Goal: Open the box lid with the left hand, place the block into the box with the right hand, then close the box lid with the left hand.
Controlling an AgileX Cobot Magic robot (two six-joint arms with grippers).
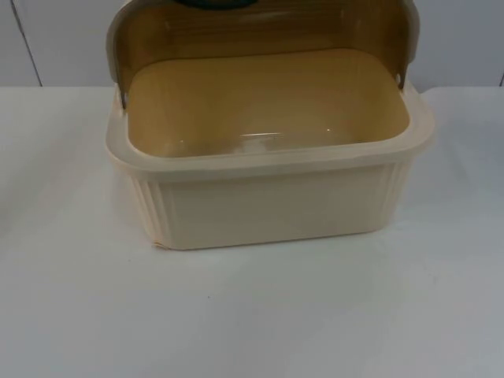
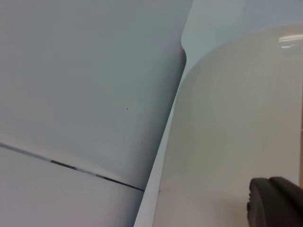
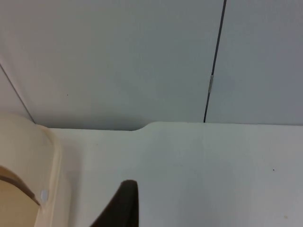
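A cream plastic box [image 1: 276, 209] with ribbed corners stands in the middle of the table. Its brownish translucent lid [image 1: 260, 31] is swung up and back, with a dark cable hanging in front of its upper part. I see nothing lying inside the box. My left gripper [image 2: 279, 203] is close beside a smooth cream curved surface of the box [image 2: 236, 132]. My right gripper [image 3: 124, 205] hovers over the table just beside the box's corner [image 3: 28, 161], near the lid's hinge pin [image 3: 43, 194].
The white table [image 1: 252, 315] spreads wide in front of the box and to both sides. The grey partition wall [image 3: 118, 61] stands close behind the box, with a dark seam [image 3: 215, 61] between its panels.
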